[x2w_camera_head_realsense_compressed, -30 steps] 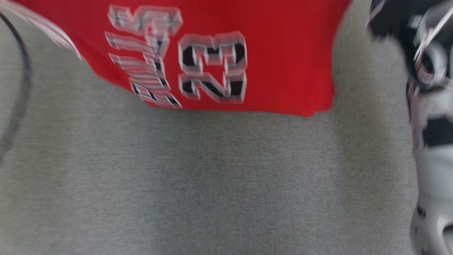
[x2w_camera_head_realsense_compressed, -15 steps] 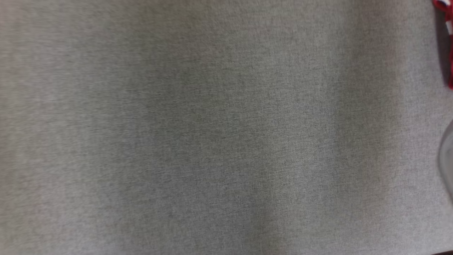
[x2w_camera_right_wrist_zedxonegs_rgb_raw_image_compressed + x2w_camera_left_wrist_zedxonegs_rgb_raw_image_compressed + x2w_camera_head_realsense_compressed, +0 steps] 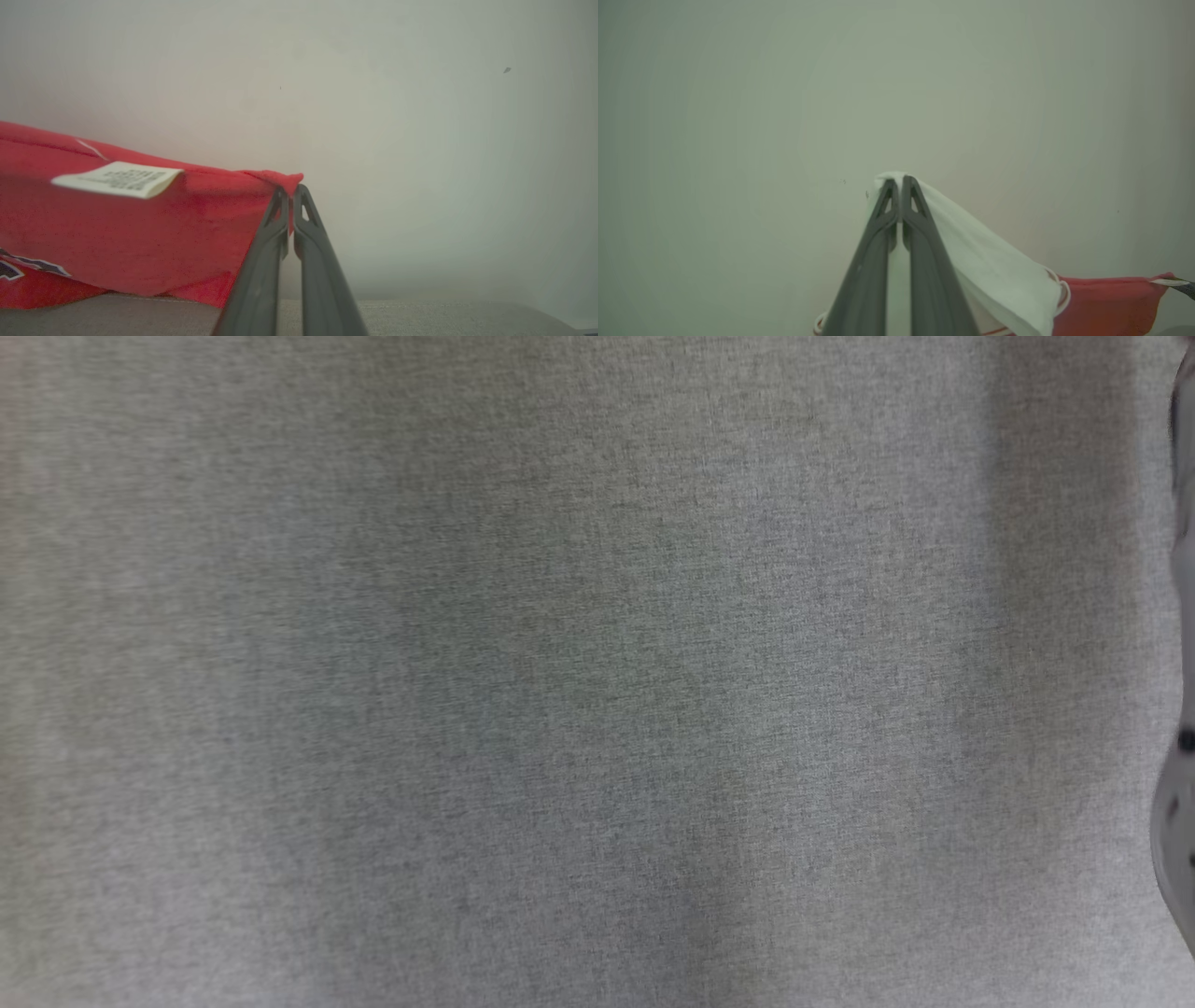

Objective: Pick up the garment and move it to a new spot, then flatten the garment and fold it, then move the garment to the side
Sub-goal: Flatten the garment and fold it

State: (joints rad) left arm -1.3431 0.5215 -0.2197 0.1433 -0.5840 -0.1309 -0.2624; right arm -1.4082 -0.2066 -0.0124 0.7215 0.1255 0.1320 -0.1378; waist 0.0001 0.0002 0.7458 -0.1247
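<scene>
Left gripper [image 3: 900, 179] is clamped shut on a white fold of the garment [image 3: 994, 270], and right gripper [image 3: 290, 189] is pinched just as tight on its red edge. Both hold the garment up, white label [image 3: 117, 178] showing, its lower part down near the grey cloth surface [image 3: 420, 322].

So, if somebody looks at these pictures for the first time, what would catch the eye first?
The red garment stands out most: in the right wrist view it hangs at the left, one corner pinched in the shut right gripper, a white printed label near its upper edge. In the left wrist view the shut left gripper holds a white part of it at the centre. The head view looks onto a grey fabric surface.
</scene>
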